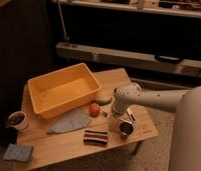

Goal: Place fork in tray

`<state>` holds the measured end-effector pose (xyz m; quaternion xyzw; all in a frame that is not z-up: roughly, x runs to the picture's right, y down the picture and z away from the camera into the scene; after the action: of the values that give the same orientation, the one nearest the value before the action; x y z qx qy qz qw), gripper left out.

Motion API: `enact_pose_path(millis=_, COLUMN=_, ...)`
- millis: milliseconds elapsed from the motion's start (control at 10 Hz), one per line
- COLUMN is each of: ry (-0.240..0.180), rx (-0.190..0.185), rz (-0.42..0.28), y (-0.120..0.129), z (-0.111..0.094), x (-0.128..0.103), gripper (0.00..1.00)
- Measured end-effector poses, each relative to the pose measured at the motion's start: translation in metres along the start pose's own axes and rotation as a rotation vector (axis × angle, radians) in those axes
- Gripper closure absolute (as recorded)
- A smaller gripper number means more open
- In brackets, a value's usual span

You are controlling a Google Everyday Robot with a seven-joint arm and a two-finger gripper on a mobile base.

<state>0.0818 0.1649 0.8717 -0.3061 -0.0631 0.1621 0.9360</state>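
Note:
The tray [69, 107] is a large yellow-orange tub standing on the left half of the small wooden table [64, 147]. It looks empty. My white arm reaches in from the right, and the gripper [114, 113] is low over the table's middle right. It is just right of an orange fruit [94, 109] and to the right of the tray's near right corner. The fork does not show clearly. It may be hidden under the gripper.
A green item [105, 101] lies beside the fruit. A metal cup [125, 128] and a white-handled utensil [130, 116] sit by the gripper. A grey cloth [70, 121], a striped block [95, 137], a white cup [16, 120] and a blue sponge [18, 152] lie toward the front.

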Motion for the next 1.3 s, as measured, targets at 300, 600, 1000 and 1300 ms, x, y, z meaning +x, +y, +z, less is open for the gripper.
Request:
enact_pose_path(millis=300, ry=0.013, rx=-0.017, rz=0.014, y=-0.001, z=0.01, x=0.003, gripper=0.58)
enact_pose_path(millis=600, ry=0.017, rx=-0.02, rz=0.013, y=-0.001, z=0.006, x=0.004, gripper=0.86)
enact_pose_path(millis=1000, ry=0.029, rx=-0.015, rz=0.03, y=-0.006, z=0.005, x=0.015, gripper=0.88)
enact_pose_path(millis=1300, ry=0.046, rx=-0.001, rz=0.034, y=-0.013, z=0.002, x=0.022, gripper=0.88)
